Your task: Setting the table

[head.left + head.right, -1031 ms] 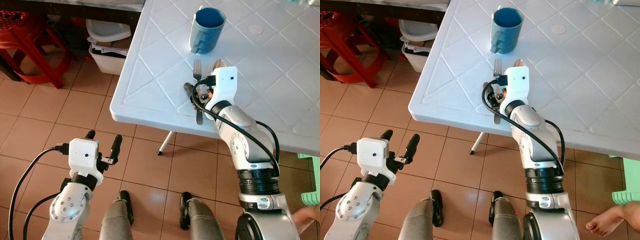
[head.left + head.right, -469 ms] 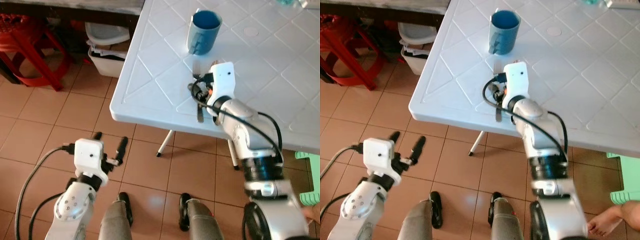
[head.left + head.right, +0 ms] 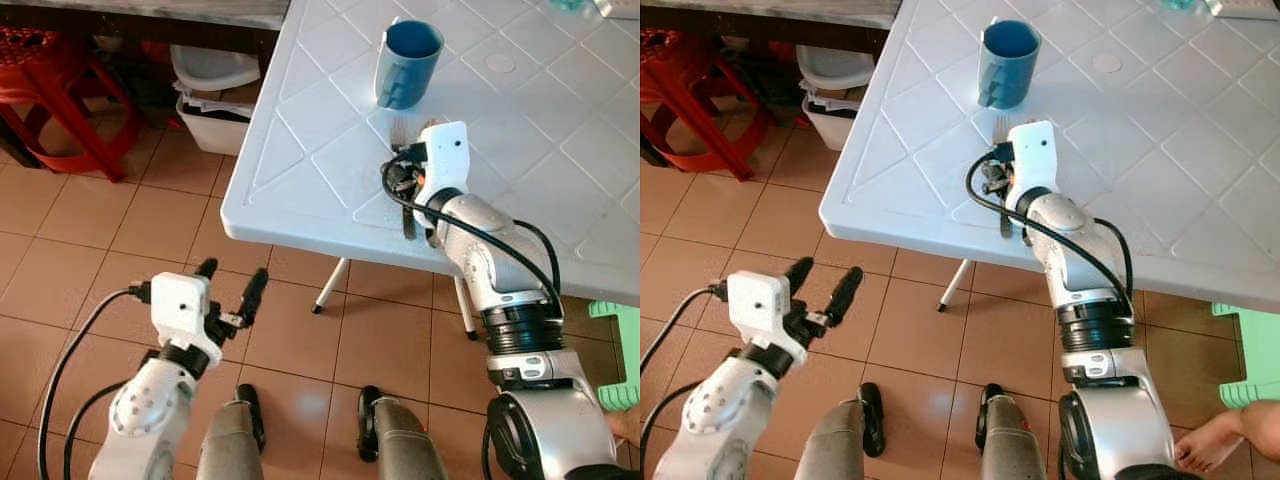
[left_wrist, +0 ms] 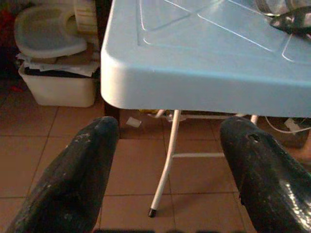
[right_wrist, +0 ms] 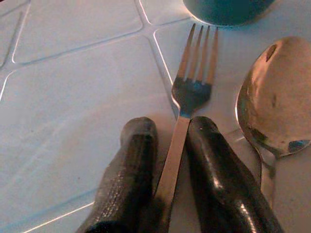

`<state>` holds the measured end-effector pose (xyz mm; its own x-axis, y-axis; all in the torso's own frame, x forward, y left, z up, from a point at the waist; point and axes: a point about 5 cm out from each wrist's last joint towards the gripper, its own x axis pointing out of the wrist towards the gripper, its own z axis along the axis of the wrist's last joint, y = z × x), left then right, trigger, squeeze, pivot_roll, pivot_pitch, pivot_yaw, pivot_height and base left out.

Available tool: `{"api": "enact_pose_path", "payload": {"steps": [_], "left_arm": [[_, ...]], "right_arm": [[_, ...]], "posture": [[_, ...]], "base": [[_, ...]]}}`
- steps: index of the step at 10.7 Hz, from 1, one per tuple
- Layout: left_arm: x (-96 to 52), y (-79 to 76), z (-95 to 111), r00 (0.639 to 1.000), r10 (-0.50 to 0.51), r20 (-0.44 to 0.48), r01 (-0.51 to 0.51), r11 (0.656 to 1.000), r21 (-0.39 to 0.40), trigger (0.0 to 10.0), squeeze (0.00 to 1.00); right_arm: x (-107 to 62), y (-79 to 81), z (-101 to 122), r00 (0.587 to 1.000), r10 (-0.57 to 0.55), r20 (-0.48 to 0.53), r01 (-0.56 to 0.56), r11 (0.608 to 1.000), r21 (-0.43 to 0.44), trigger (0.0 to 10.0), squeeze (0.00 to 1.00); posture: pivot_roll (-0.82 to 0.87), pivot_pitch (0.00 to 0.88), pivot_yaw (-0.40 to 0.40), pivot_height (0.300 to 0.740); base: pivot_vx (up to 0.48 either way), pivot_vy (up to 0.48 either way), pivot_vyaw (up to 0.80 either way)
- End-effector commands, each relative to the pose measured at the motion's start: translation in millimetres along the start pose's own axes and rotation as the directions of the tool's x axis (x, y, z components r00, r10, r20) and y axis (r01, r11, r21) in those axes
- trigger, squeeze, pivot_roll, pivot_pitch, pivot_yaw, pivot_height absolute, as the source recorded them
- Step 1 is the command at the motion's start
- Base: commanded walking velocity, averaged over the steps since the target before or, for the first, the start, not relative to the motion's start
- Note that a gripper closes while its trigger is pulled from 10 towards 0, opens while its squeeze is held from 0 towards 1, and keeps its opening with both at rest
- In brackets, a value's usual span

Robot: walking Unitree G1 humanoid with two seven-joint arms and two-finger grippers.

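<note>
Your left gripper (image 3: 228, 296) hangs spread and empty below the white plastic table (image 3: 300, 190), while your right gripper (image 5: 167, 160), near its front edge, pinches the thin, stiff, likely slippery steel fork (image 5: 187, 116) by its handle, beside the steel spoon (image 5: 269, 102), short of the blue mug (image 3: 405, 62).

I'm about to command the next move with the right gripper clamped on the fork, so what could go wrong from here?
1. The right gripper pinches the fork by its thin handle; it may slip or twist when moved.
2. The spoon lies right beside the fork, so a sideways drag could knock it.
3. The blue mug stands just beyond the tines; pushing forward could bump it.
</note>
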<state>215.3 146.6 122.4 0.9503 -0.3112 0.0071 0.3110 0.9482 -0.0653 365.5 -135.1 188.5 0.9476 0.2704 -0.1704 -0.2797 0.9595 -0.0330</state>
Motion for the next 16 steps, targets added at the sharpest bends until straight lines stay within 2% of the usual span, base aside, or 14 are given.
{"api": "enact_pose_path", "payload": {"steps": [1, 4, 6, 7, 9, 11, 12, 13, 14, 15, 16], "left_arm": [[-3.7, 0.3, -1, 1.0, -0.002, -0.008, 0.002, 1.0, -0.007, 10.0, 0.0], [-2.3, -5.8, 4, 0.998, -0.053, 0.028, 0.054, 0.998, -0.039, 10.0, 0.0], [7.2, -8.4, 11, 0.996, -0.063, 0.069, 0.067, 0.996, -0.06, 10.0, 0.0], [13.4, -12.2, 17, 0.992, -0.075, 0.099, 0.085, 0.992, -0.098, 10.0, 0.0], [23.5, -29.4, 26, 0.974, -0.172, 0.15, 0.192, 0.972, -0.132, 10.0, 0.0], [27.3, -29.5, 23, 0.97, -0.194, 0.145, 0.213, 0.969, -0.125, 10.0, 0.0], [29.7, -24.4, 18, 0.978, -0.166, 0.126, 0.181, 0.976, -0.118, 10.0, 0.0], [31.0, -19.8, 12, 0.987, -0.132, 0.094, 0.142, 0.984, -0.111, 10.0, 0.0], [31.7, -9.9, 5, 0.995, -0.072, 0.071, 0.08, 0.99, -0.12, 10.0, 0.0], [33.1, 4.3, 1, 0.998, 0.011, 0.069, -0.005, 0.996, -0.092, 10.0, 0.0], [34.7, 12.5, 0, 0.996, 0.054, 0.07, -0.047, 0.995, -0.091, 10.0, 0.0]], "right_arm": [[-2.2, -7.7, -42, 0.985, -0.033, -0.169, 0.041, 0.998, 0.044, 0.0, 0.0], [-1.8, -6.9, -48, 0.983, -0.04, -0.179, 0.053, 0.996, 0.066, 0.0, 0.0], [-3.3, -4.6, -56, 0.98, -0.033, -0.194, 0.055, 0.992, 0.11, 0.0, 0.0], [-3.7, -3.8, -59, 0.98, -0.032, -0.197, 0.056, 0.991, 0.12, 0.0, 0.0], [-4.9, -0.1, -69, 0.976, -0.042, -0.212, 0.076, 0.985, 0.156, 0.0, 0.0], [-5.3, 1.6, -67, 0.981, -0.066, -0.184, 0.102, 0.975, 0.198, 0.0, 0.0], [-8.2, 0.8, -63, 0.987, -0.082, -0.139, 0.112, 0.968, 0.226, 0.0, 0.0], [-11.9, 3.3, -57, 0.996, -0.061, -0.064, 0.077, 0.95, 0.302, 0.0, 0.0], [-23.8, 1.6, -49, 0.996, -0.07, 0.046, 0.054, 0.955, 0.291, 8.2, 0.0], [-36.1, 0.7, -40, 0.981, -0.097, 0.169, 0.05, 0.963, 0.264, 10.0, 0.0], [-40.8, 2.6, -39, 0.975, -0.109, 0.192, 0.056, 0.963, 0.262, 10.0, 0.0]], "posture": [[0.05, 0.333, 0.004, 0.74], [0.05, 0.326, 0.004, 0.74], [0.04, 0.298, -0.005, 0.74], [0.04, 0.275, -0.012, 0.74], [0.03, 0.238, -0.021, 0.74], [0.02, 0.206, -0.021, 0.74], [0.02, 0.184, -0.02, 0.74], [0.02, 0.174, -0.02, 0.74], [0.01, 0.153, -0.019, 0.74], [0.01, 0.14, -0.02, 0.74], [0.0, 0.131, -0.018, 0.74]], "base": [[0.0, 0.0, 0.0], [0.0, 0.0, 0.0], [0.0, 0.0, 0.0], [0.0, 0.0, 0.0], [0.0, 0.0, 0.0], [0.0, 0.0, 0.0], [0.0, 0.0, 0.0], [0.0, 0.0, 0.0], [0.0, 0.0, 0.0], [0.0, 0.48, 0.0], [0.0, 0.48, 0.0]]}}
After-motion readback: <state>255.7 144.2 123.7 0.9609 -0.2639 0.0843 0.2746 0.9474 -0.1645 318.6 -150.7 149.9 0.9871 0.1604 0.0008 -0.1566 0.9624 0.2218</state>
